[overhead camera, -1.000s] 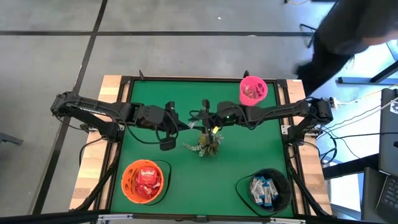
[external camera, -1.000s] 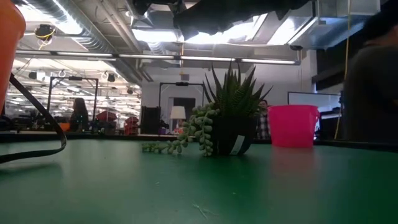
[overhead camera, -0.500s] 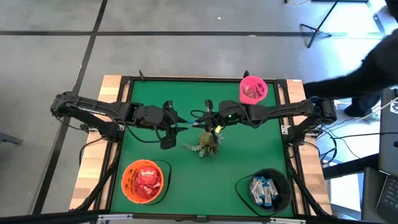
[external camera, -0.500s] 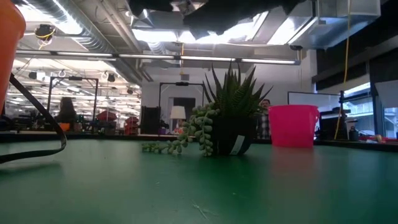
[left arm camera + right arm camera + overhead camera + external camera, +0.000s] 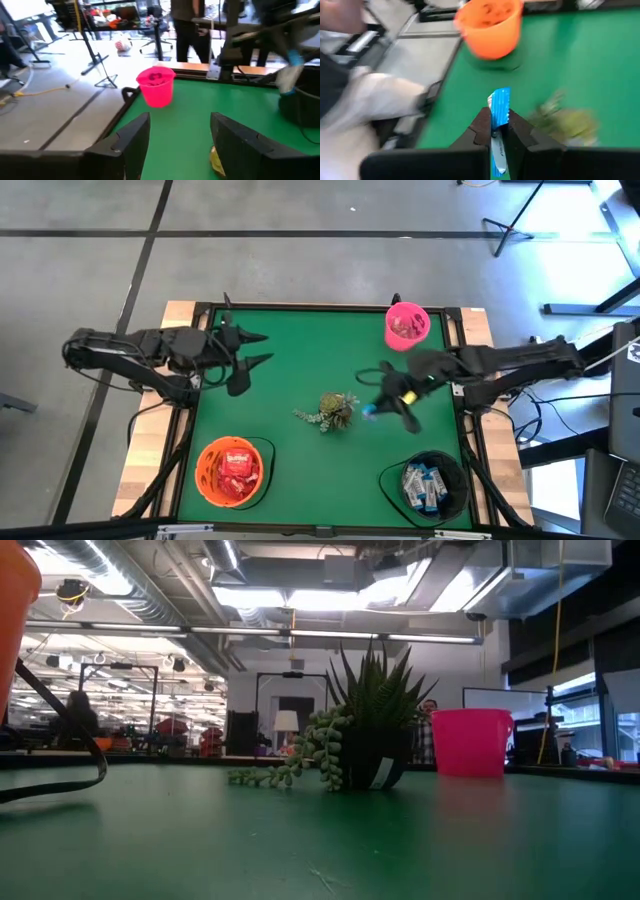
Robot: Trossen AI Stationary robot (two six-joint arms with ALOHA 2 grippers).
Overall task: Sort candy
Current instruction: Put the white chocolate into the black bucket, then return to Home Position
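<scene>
Open lab hall: exposed ceiling ducts (image 5: 150, 585), equipment stands (image 5: 95, 55).

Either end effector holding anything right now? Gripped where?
Right end effector pinches a blue-and-white candy packet around its middle, one end sticking out past the fingertips. Left end effector is open and empty.

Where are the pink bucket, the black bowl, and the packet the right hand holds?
pink bucket (image 5: 406, 326): high view, on the candy inside it.
black bowl (image 5: 456, 484): high view, on its right rim.
white-and-blue packet (image 5: 499, 107): right wrist view, on the blue upper end above the right hand (image 5: 495, 129).
</scene>
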